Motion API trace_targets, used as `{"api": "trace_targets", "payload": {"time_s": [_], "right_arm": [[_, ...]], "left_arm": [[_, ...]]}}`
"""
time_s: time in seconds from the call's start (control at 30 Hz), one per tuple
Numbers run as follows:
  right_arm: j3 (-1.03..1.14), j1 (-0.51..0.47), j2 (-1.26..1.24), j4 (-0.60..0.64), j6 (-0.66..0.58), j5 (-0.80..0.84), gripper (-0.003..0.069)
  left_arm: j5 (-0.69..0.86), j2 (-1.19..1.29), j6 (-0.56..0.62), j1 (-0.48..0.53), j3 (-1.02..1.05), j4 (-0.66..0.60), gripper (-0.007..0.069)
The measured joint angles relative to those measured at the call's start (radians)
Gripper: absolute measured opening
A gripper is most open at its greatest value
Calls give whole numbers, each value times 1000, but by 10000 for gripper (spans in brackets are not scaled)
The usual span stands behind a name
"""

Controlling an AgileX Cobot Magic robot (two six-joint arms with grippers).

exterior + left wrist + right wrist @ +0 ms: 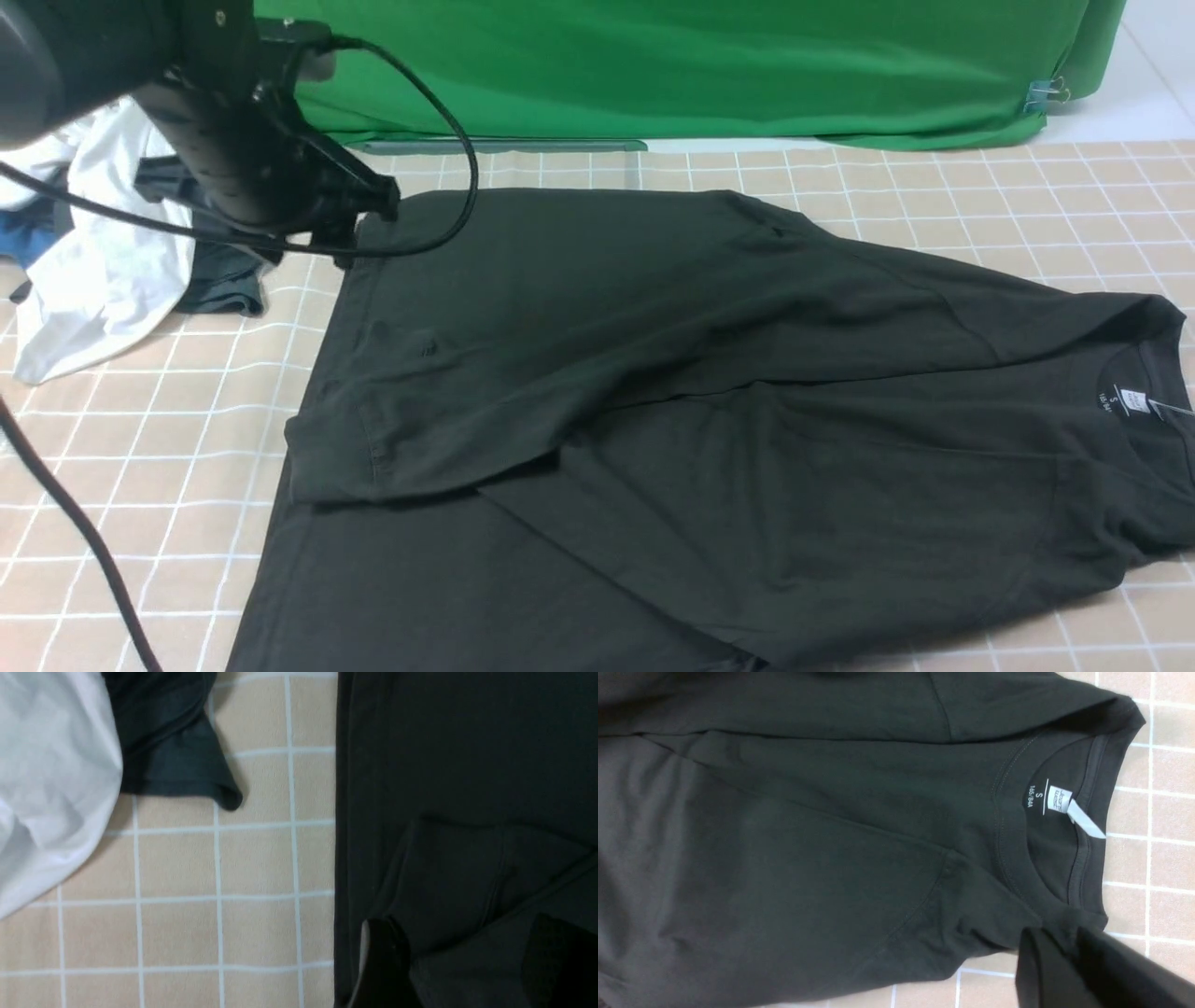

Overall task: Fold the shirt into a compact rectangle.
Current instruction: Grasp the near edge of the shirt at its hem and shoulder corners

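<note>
The black shirt (pixel 653 373) lies spread on the checked tablecloth (pixel 140 439), collar and white neck label (pixel 1131 401) to the right, one side folded over its middle. My left gripper (pixel 359 233) hovers at the shirt's far left corner. In the left wrist view the left gripper (pixel 467 961) is open, its fingers wide apart over the shirt's (pixel 467 788) hem edge, with nothing between them. The right arm is outside the front view. In the right wrist view the right gripper (pixel 1069 956) hovers partly open and empty above the shirt (pixel 808 858) beside the collar, near the label (pixel 1057 800).
A pile of clothes lies at the far left: a white garment (pixel 103 271), a dark grey one (pixel 219 285) and something blue (pixel 23 238). Green cloth (pixel 700 65) hangs along the back edge. A black cable (pixel 84 532) crosses the near left.
</note>
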Motion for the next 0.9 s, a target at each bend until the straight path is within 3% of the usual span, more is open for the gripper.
{"api": "trace_targets", "payload": {"time_s": [0.1,0.27,0.43,0.53,0.63,0.77,0.9], "right_arm": [[0,0,0,0,0,-5,144],[0,0,0,0,0,-13,144],[0,0,9,0,0,-15,144],[0,0,50,0,0,1,141],[0,0,130,0,0,51,96],[0,0,220,0,-1,134,39],[0,0,286,12,1,177,54]], "left_arm": [[13,64,21,0,0,-19,383],[29,148,184,0,0,-114,383],[48,147,217,0,-10,-164,359],[108,125,226,0,-28,-166,246],[152,28,229,0,-4,-184,55],[155,-104,220,0,115,-258,15],[163,-249,196,-5,352,-316,15]]}}
